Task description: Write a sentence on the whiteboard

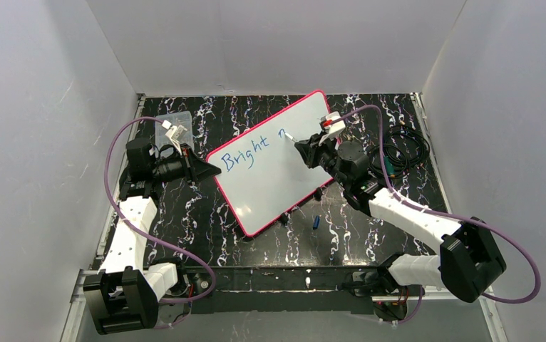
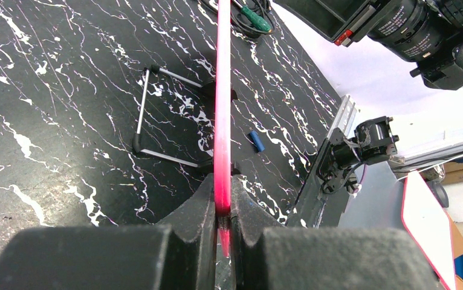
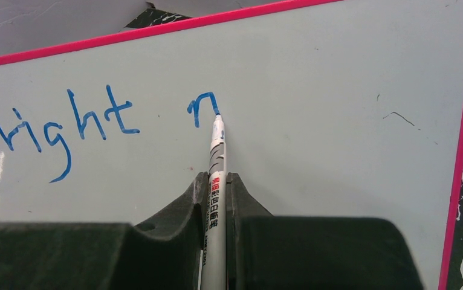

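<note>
My left pincer point(image 2: 222, 199) clamps the pink rim of the whiteboard point(image 1: 274, 182) so it cannot slide on the counter point(image 1: 206, 231). My right pincer point(image 3: 217, 181) grips the marker point(image 3: 216, 151), tip touching the board, where the sentence point(image 3: 66, 124) reads only "Bright" plus one stroke.

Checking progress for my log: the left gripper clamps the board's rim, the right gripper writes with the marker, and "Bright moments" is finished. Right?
No: the right wrist view shows the sentence only at "Bright" plus one started letter on the whiteboard. The rest stands.
</note>
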`<state>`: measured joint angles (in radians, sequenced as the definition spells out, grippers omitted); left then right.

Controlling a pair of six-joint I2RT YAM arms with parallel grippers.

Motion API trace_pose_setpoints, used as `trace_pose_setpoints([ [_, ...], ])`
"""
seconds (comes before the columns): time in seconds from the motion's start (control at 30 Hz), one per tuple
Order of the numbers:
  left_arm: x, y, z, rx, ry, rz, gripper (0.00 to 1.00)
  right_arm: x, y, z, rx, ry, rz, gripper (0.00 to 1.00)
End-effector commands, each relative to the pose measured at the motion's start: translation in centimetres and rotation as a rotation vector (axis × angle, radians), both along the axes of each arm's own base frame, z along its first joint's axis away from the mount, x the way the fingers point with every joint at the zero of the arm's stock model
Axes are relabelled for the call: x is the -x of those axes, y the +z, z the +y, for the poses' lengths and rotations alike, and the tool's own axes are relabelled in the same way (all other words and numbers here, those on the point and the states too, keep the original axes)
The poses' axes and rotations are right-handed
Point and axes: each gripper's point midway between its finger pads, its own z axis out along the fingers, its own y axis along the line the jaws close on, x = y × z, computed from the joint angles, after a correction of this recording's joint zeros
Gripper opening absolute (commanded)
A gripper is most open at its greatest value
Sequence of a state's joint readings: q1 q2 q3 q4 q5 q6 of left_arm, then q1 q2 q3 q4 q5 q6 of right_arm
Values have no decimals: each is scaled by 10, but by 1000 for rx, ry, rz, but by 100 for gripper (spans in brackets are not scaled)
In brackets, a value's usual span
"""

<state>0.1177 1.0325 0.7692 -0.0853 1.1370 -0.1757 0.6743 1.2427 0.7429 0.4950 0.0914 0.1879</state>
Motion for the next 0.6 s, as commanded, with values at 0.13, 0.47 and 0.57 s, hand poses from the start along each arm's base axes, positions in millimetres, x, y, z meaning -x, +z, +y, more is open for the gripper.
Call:
trace_pose_setpoints([
  [0.13,3,17,-1,-8,-27,-108,0,-5,16,0,-36,-16,-30,1],
  [0.47,3,17,-1,-9,-28,-109,0,-21,39,2,-72,-59,-88,1],
  [0.57,3,17,-1,-9,-28,-111,0,-24,40,2,-73,-72,-91,1],
])
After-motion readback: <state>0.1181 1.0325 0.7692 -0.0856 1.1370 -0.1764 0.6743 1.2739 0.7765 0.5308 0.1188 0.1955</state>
